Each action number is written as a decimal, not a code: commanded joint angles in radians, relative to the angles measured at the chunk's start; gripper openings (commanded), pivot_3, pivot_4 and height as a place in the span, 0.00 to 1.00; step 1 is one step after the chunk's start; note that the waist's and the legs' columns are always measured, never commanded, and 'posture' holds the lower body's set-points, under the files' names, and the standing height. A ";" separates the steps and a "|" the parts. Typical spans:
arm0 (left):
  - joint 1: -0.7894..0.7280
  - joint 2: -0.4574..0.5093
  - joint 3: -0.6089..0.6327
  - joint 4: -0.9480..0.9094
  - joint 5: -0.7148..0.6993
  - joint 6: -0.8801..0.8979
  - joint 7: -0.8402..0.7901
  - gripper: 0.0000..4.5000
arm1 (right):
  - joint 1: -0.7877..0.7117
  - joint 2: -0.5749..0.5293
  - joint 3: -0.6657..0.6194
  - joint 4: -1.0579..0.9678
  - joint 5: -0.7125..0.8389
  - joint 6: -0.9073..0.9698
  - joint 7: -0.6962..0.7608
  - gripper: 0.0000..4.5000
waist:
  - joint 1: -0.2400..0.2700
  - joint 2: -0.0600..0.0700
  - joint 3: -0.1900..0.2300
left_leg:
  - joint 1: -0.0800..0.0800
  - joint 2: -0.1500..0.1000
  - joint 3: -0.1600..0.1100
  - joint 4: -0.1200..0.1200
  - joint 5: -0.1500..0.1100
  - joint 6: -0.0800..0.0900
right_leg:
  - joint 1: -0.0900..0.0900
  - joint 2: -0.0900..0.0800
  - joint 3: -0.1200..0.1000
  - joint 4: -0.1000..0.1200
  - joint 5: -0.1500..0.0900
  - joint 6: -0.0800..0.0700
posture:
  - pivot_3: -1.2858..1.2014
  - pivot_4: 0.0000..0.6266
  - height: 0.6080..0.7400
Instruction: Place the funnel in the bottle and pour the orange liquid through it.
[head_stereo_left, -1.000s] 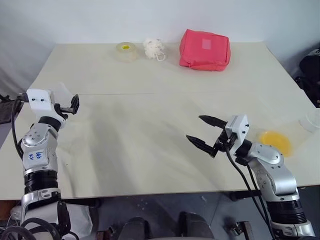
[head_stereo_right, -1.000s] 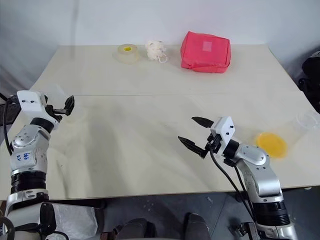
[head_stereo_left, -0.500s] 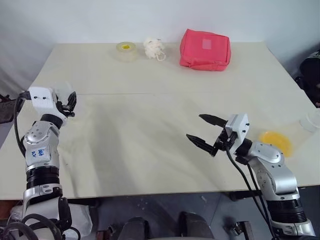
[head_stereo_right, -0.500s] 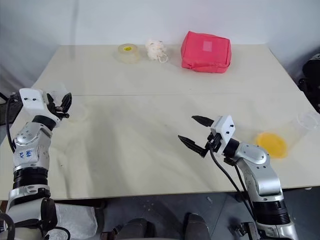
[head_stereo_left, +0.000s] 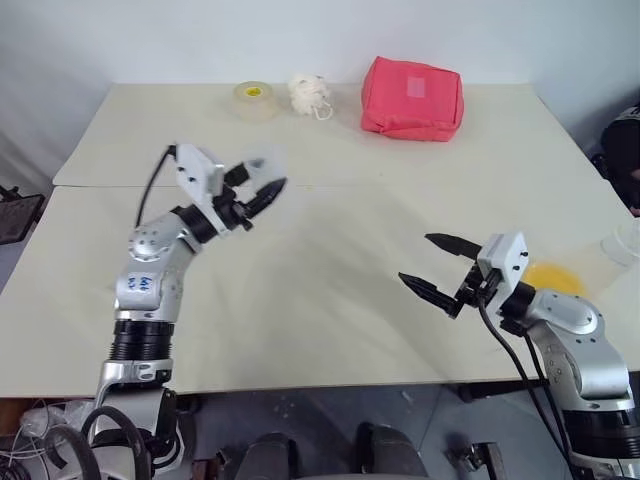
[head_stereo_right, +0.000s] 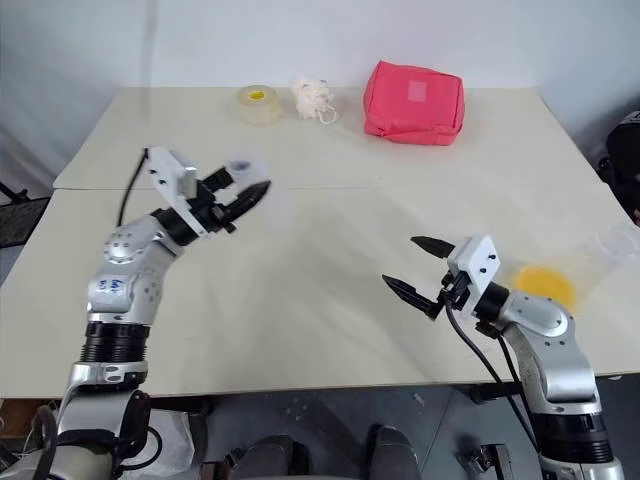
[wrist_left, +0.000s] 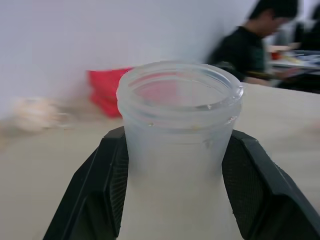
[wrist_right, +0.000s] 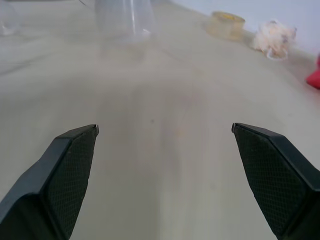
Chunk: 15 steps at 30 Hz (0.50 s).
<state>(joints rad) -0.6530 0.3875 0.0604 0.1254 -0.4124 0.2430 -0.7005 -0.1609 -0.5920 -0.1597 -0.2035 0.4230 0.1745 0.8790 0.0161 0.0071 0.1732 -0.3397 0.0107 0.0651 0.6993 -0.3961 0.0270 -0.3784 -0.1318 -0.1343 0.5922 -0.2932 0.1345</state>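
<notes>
My left pincer (wrist_left: 175, 200) is clamped on the bottle (wrist_left: 179, 150), holding it above the left half of the desk (head_stereo_left: 330, 290) (mouth uppermost and uncapped). My right pincer (head_stereo_left: 432, 268) hangs with its fingers wide apart and holding nothing, near the right edge. The orange liquid (head_stereo_left: 553, 278) sits just behind it, at the right edge. A red pouch (head_stereo_left: 411, 98), a tape roll (head_stereo_left: 254, 99) and a white tuft (head_stereo_left: 307, 95) line the far edge.

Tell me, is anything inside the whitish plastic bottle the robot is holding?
The whitish plastic bottle looks empty at its open mouth: no funnel sits in it. Its lower part is hidden between the left gripper fingers.
</notes>
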 joint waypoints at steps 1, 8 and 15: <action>-0.013 -0.045 -0.070 -0.069 -0.040 0.058 -0.065 0.52 | 0.044 -0.010 -0.050 -0.089 0.024 -0.006 -0.027 1.00 | 0.004 0.000 0.000 | 0.000 0.000 0.000 0.000 0.000 0.000 | 0.000 0.000 0.000 0.000 0.000 0.000 | 0.52 0.24 1.00; -0.029 -0.128 -0.158 -0.015 -0.014 0.068 -0.159 0.52 | 0.128 0.010 -0.069 -0.171 0.024 -0.002 -0.094 1.00 | 0.009 0.000 0.000 | -0.001 0.000 0.000 0.001 0.000 0.000 | 0.000 0.000 0.001 -0.001 0.000 0.000 | 0.52 0.24 1.00; -0.056 -0.139 -0.198 0.061 0.051 0.039 -0.181 0.52 | 0.187 0.019 -0.078 -0.222 0.025 -0.003 -0.137 1.00 | 0.011 0.000 0.000 | -0.001 0.000 0.001 0.001 0.000 0.000 | 0.000 0.000 0.001 -0.001 0.000 0.000 | 0.52 0.24 1.00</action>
<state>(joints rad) -0.6833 0.2531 -0.1377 0.1998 -0.3690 0.3090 -0.8757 0.0215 -0.5761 -0.2051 -0.3830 0.4276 0.1770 0.7523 0.0268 0.0070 0.1734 -0.3405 0.0106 0.0657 0.7003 -0.3960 0.0271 -0.3784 -0.1315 -0.1336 0.5910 -0.2932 0.1345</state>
